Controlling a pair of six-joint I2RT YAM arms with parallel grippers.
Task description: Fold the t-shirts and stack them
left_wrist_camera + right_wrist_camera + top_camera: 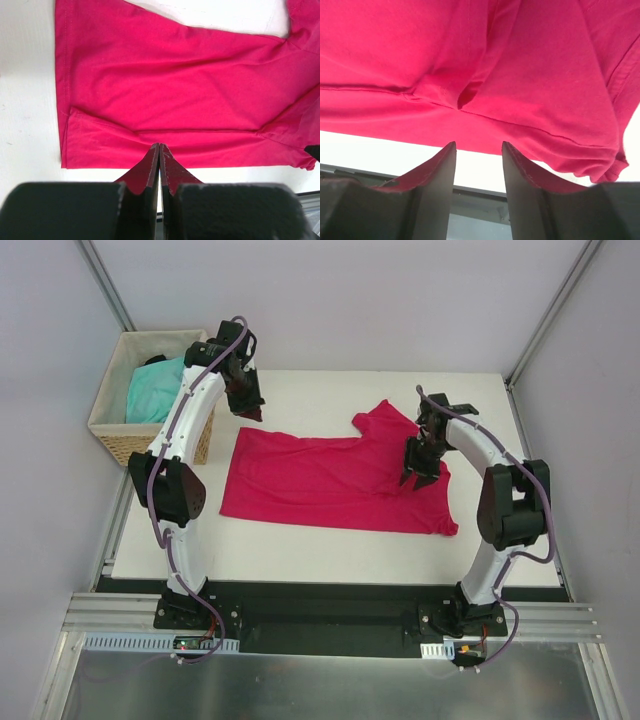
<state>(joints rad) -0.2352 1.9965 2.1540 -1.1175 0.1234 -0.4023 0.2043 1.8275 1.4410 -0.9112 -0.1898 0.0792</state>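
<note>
A: Step?
B: Pink tee [320, 480] spread flat on counter [330, 550], near side already folded in. Turquoise tee [155, 395] seen in basket [110, 430], 10 o'clock.
A: Claws?
B: L claw [250, 413] shut, empty; R claw [418, 480] parted, nothing held. Edge to be pinched next, prob.

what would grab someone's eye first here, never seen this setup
The crimson-pink t-shirt, spread across the middle of the white table, dominates the scene. The right gripper stands open and empty over the shirt's right side, while the left gripper is shut near the shirt's far left corner. Off that corner of the table, a turquoise t-shirt lies bunched in a wicker basket.
</note>
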